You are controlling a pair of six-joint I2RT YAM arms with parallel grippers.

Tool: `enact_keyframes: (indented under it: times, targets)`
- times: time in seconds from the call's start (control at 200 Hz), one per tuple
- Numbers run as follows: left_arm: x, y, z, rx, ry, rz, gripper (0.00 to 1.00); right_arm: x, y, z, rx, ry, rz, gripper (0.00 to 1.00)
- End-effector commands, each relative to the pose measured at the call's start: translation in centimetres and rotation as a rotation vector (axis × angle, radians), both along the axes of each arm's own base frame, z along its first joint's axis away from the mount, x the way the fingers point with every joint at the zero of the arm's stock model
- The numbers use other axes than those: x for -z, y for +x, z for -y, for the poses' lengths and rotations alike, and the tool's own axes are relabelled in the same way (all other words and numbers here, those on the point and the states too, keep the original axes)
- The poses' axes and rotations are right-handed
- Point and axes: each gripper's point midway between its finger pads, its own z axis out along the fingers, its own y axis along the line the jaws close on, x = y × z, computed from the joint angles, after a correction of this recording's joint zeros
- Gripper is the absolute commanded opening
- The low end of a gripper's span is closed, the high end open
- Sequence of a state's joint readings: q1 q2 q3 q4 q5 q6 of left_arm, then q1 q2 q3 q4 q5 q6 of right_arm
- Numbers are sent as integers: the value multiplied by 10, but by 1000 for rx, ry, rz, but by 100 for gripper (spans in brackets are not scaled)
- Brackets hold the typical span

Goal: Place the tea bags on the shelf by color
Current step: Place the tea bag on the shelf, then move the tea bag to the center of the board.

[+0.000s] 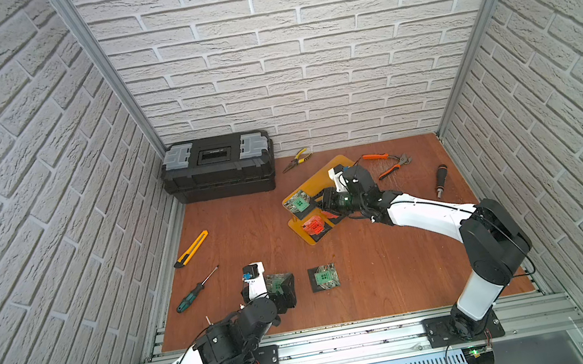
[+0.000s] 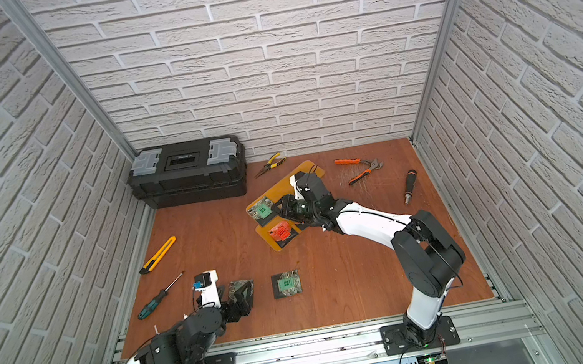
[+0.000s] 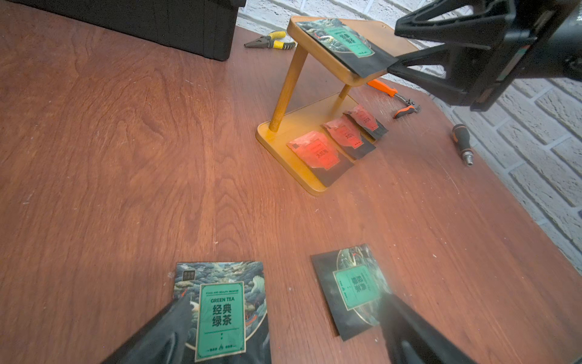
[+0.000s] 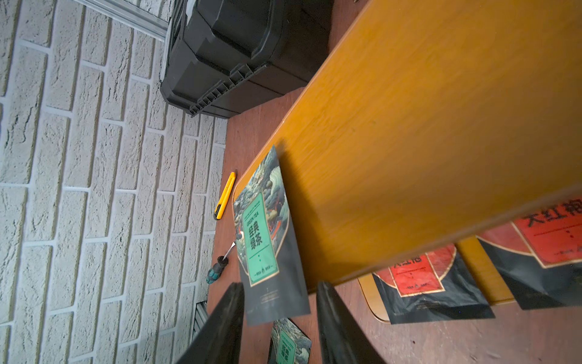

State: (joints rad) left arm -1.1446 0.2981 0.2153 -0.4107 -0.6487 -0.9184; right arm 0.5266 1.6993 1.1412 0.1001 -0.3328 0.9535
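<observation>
Fingers parted, the right gripper (image 4: 278,283) flanks a green bag (image 4: 261,239) overhanging the top edge of the shelf (image 4: 409,126); the left gripper (image 3: 288,301), fingers spread wide, hovers over a second bag (image 3: 220,315).

The wooden table (image 1: 251,238) holds a black toolbox (image 1: 217,165), yellow pliers (image 1: 296,160), orange cutters (image 1: 397,161), a utility knife (image 1: 191,249) and a screwdriver (image 1: 190,297).

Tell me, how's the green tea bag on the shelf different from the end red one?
The green tea bag has a green label, the red tea bag a red one. The green one lies on the shelf's top plate, the red one on the bottom. The green one is alone; the red one has two red neighbours. Both are flat with black edges.
</observation>
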Motion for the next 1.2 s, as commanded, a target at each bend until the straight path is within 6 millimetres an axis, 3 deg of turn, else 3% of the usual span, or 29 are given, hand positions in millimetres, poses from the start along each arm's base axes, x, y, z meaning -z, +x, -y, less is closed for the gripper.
enact_keyframes:
  times: [0.0, 0.685, 0.885, 1.195]
  targets:
    - [1, 2, 1, -11, -21, 9, 98, -25, 3, 6, 11, 1, 65, 43]
    - [-5, 3, 6, 11, -30, 14, 98, -35, -4, 13, 0, -13, 92, 46]
    - [-11, 4, 17, 45, -38, 17, 98, -37, -19, 20, -25, -39, 107, 46]
    - [-10, 5, 46, 118, -59, -5, 98, -24, -61, 45, -55, -105, 111, 46]
